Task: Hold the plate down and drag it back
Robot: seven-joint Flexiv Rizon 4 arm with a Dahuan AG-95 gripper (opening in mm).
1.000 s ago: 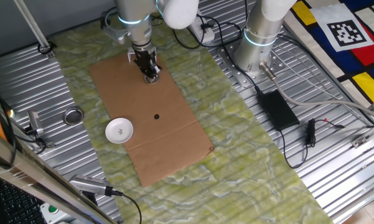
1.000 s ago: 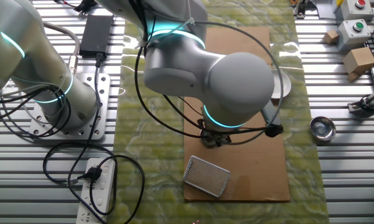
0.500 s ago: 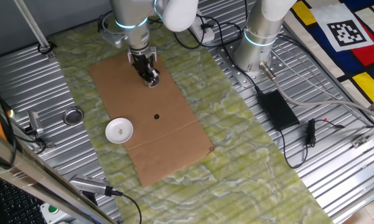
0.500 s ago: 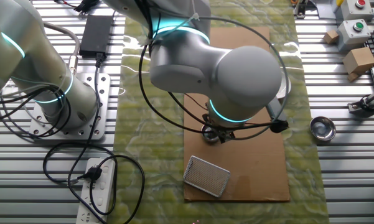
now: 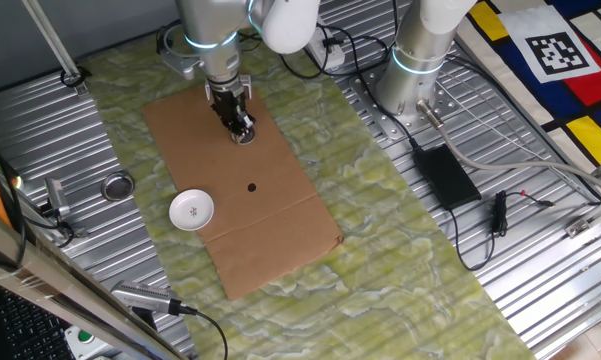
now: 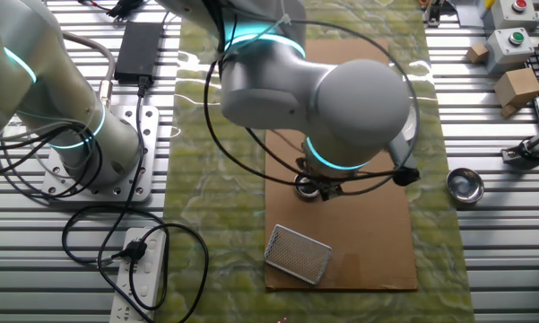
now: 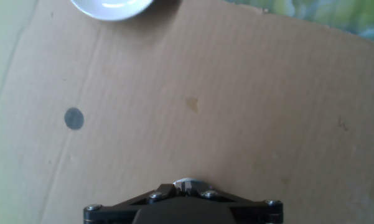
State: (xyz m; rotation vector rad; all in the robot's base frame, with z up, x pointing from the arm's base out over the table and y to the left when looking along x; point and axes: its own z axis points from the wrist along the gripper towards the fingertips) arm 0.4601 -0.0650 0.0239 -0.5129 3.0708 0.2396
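Flat brown cardboard sheet (image 5: 242,190) covers a green marbled mat (image 5: 400,240). Small round white plate (image 5: 191,210) — shallow rim, tiny dark centre mark — sits at the sheet's edge, well apart from the black two-finger gripper (image 5: 242,131). Finger state — closed.

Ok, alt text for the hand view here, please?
Looking down the hand at a brown cardboard sheet, the white plate cut off at the top edge, far from the gripper body. A dark dot marks the cardboard at left; the fingers are closed at the bottom edge.
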